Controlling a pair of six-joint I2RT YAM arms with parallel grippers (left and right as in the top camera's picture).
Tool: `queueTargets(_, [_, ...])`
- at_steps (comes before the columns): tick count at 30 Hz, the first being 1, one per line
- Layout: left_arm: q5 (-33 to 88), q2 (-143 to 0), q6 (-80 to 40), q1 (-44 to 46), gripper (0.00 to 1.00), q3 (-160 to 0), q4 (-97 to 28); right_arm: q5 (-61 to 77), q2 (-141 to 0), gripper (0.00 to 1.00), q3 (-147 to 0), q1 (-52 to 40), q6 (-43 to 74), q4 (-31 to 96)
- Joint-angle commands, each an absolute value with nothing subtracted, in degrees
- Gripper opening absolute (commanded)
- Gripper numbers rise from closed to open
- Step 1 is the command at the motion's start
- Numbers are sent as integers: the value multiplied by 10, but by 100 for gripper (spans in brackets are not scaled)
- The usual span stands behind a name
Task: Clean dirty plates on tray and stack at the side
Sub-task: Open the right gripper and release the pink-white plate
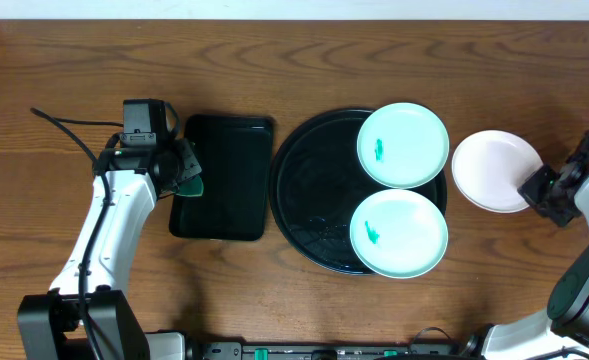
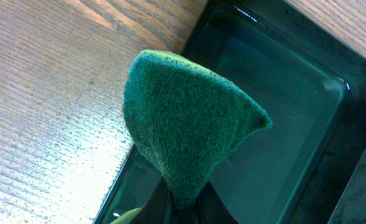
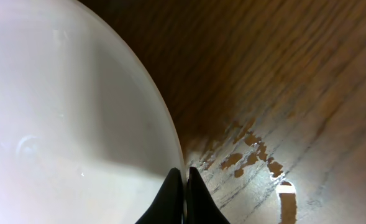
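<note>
From overhead we see the left tool [image 1: 186, 172] clenched on a green sponge [image 1: 193, 185], hanging at the nearest edge of the rectangular tray [image 1: 224, 180], which lies on the table [image 1: 74, 60]. The right tool [image 1: 526, 188] pinches the rim of the white plate [image 1: 489, 170]. Just past that plate from the tool lies the round tray [image 1: 314, 190], bearing two mint plates [image 1: 404, 145], each with a teal smear [image 1: 378, 151], neither touched by a tool. In the left wrist view the sponge rises folded out of the clamped tool, the rectangular tray's glossy corner beneath and beside it, bare wood on the other side. In the right wrist view the fingers [image 3: 170, 202] meet tightly on the white plate's edge; the plate spreads to one side of the tool, wood grain to the other.
</note>
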State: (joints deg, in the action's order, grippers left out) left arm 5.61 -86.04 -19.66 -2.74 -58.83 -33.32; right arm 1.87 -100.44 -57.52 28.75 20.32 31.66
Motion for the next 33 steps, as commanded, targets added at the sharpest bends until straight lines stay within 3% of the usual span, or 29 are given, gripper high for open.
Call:
queueTargets(1, [49,-863,-202,-28,8,-584,-334,20,-995,1,-564,288,197,312])
queueTargets(33, [53,-863,-202,-28,9,-584,-333,50,-995,1,-547,278,197,256])
